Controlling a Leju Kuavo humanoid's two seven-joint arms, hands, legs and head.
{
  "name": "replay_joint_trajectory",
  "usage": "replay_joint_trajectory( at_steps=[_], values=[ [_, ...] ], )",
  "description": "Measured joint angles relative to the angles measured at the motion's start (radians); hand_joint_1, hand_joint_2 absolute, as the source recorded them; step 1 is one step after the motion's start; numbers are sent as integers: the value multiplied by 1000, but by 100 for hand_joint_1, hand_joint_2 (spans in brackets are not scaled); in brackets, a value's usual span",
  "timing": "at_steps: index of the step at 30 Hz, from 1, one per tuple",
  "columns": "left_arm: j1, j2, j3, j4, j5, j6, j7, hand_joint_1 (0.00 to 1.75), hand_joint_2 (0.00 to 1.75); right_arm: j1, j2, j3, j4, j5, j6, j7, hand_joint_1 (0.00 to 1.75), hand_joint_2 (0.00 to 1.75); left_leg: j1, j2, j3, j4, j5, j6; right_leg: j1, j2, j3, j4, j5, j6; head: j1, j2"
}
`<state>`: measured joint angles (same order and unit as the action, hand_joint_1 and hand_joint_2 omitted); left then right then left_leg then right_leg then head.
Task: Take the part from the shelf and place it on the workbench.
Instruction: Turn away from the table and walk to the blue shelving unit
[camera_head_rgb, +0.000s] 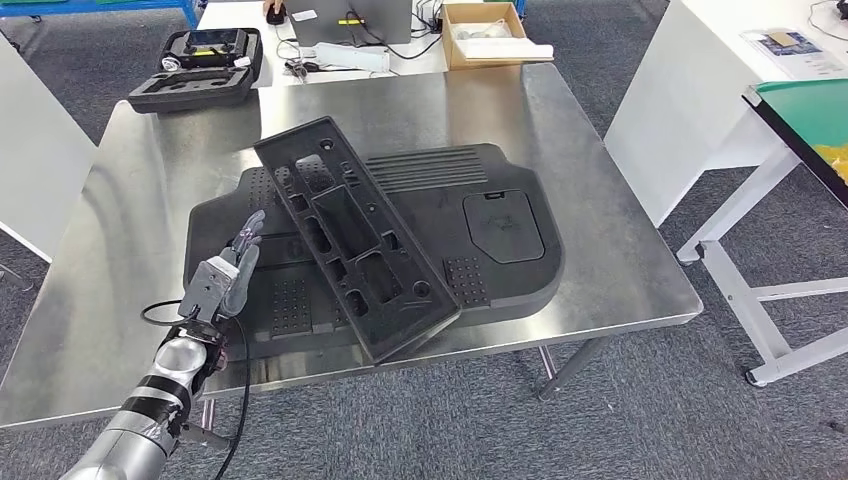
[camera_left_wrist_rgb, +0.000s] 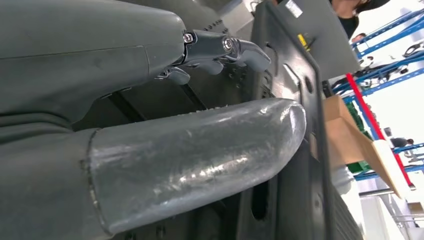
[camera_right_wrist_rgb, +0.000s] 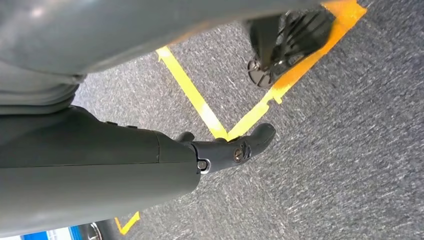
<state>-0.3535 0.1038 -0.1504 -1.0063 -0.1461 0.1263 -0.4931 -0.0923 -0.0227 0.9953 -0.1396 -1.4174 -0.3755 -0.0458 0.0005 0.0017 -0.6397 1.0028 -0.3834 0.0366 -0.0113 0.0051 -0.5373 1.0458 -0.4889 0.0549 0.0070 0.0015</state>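
From the head view, a long black moulded plastic part (camera_head_rgb: 355, 240), ribbed with rectangular recesses and round holes, lies slantwise on a broad black moulded panel (camera_head_rgb: 500, 230) atop the brushed steel worktop (camera_head_rgb: 600, 150), its near end jutting toward the near edge. The robot's left hand (camera_head_rgb: 225, 275) is at the panel's near-left side, fingers (camera_head_rgb: 245, 235) apart and holding nothing. A black foam-lined case (camera_head_rgb: 200, 65) and a brown cardboard box (camera_head_rgb: 490, 35) sit at the far side.

From the left wrist view, the left hand's thumb and dark fingers (camera_left_wrist_rgb: 235, 50) are spread just beside the part's raised edge (camera_left_wrist_rgb: 295, 75).

From the right wrist view, the right hand (camera_right_wrist_rgb: 225, 150) hangs over grey carpet floor (camera_right_wrist_rgb: 350, 150) marked with yellow tape lines (camera_right_wrist_rgb: 192, 95), fingers (camera_right_wrist_rgb: 255, 140) loosely apart, empty.
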Motion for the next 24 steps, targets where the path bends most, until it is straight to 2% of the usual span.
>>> replay_joint_trajectory(
  at_steps=[1,2,3,4,5,6,7,9,10,11,12,13,14,15,16,17,19,20,21,22,24],
  values=[
    [1,-1,2,-3,0,0,0,0,0,-1,-2,0,0,0,0,-1,0,0,-1,1,-3,-1,8,-5,5,-1,32,-47,0,-6,-1,0],
    [2,-2,3,-5,0,-1,-1,0,0,-2,-3,0,0,0,0,-2,0,0,0,2,-4,-2,15,-12,9,-3,43,-69,0,-12,-2,0],
    [3,-2,4,-6,0,-1,-1,0,0,-2,-4,0,0,-1,0,-3,0,0,0,3,-4,-6,23,-18,10,-4,37,-72,6,-17,-3,0],
    [4,-3,5,-7,0,-1,-1,0,0,-3,-4,0,0,-2,0,-4,0,0,2,2,-7,-5,25,-25,5,-5,31,-76,14,-24,-3,0],
    [5,-3,7,-8,0,-1,-1,0,0,-3,-3,0,0,-4,0,-6,0,0,4,0,-12,2,13,-31,0,-6,27,-78,22,-33,-3,0],
    [6,-3,9,-9,0,-1,-1,0,0,-3,-4,-1,0,-7,0,-9,0,0,5,-1,-22,26,-18,-37,-6,-8,22,-82,33,-42,-5,0],
    [9,-3,12,-10,0,-1,-1,0,0,-2,-4,-2,0,-9,0,-12,0,0,8,-3,-38,71,-65,-42,-11,-9,15,-84,45,-49,-7,0],
    [20,-2,19,-13,0,-2,-1,0,0,-1,-5,-5,0,-15,0,-17,0,0,12,-5,-72,201,-159,-54,-10,-10,-9,-83,65,-54,-10,0],
    [27,-2,22,-14,0,-2,-1,0,0,0,-5,-7,0,-18,0,-19,0,0,16,-5,-81,254,-179,-59,-11,-10,-22,-82,75,-51,-10,0],
    [33,-2,26,-15,0,-2,-1,0,0,0,-5,-9,0,-21,0,-20,0,0,19,-5,-75,279,-176,-64,-13,-10,-35,-80,84,-48,-10,0],
    [39,-2,29,-17,0,-2,-1,0,0,1,-5,-10,0,-24,0,-20,0,0,24,-4,-51,266,-156,-69,-16,-10,-47,-78,91,-43,-10,0],
    [42,-2,34,-20,0,-2,-1,0,0,1,-5,-11,0,-27,0,-20,0,0,29,-4,-10,220,-131,-75,-19,-9,-60,-73,98,-37,-11,0],
    [44,-2,39,-23,0,-3,-1,0,0,1,-6,-12,0,-29,-1,-20,0,0,34,-5,41,153,-120,-83,-21,-9,-72,-65,103,-30,-12,0],
    [46,-2,44,-28,0,-4,-1,0,0,1,-6,-13,0,-31,-2,-20,0,0,35,-9,84,94,-116,-83,-21,-9,-83,-56,108,-23,-13,0],
    [48,-2,50,-32,0,-5,0,0,0,0,-7,-14,0,-33,-3,-20,0,0,35,-12,111,51,-120,-81,-20,-9,-91,-49,113,-15,-13,0],
    [51,-1,55,-36,1,-6,0,0,0,0,-8,-15,0,-35,-3,-20,0,0,32,-16,121,31,-127,-74,-18,-8,-96,-46,119,-6,-13,0],
    [58,-1,64,-41,1,-9,0,0,0,1,-8,-16,0,-39,-5,-21,0,0,25,-16,106,29,-117,-48,-19,-7,-100,-51,133,12,-10,0],
    [59,-1,67,-43,1,-10,0,0,0,2,-8,-17,0,-40,-5,-22,0,0,23,-15,97,28,-108,-34,-21,-6,-108,-46,126,16,-9,0],
    [59,-1,69,-46,1,-11,0,0,0,3,-9,-18,0,-42,-5,-24,0,0,22,-13,85,26,-96,-19,-22,-6,-122,-25,103,14,-7,0],
    [60,-1,72,-48,1,-11,0,0,0,3,-8,-19,0,-43,-5,-27,0,0,22,-11,71,24,-82,-8,-22,-6,-140,17,64,7,-5,0],
    [61,0,77,-51,1,-12,0,0,0,3,-8,-22,0,-46,-3,-32,0,0,16,-10,41,25,-57,3,-19,-6,-182,149,-26,-5,-3,0]
  ],
)
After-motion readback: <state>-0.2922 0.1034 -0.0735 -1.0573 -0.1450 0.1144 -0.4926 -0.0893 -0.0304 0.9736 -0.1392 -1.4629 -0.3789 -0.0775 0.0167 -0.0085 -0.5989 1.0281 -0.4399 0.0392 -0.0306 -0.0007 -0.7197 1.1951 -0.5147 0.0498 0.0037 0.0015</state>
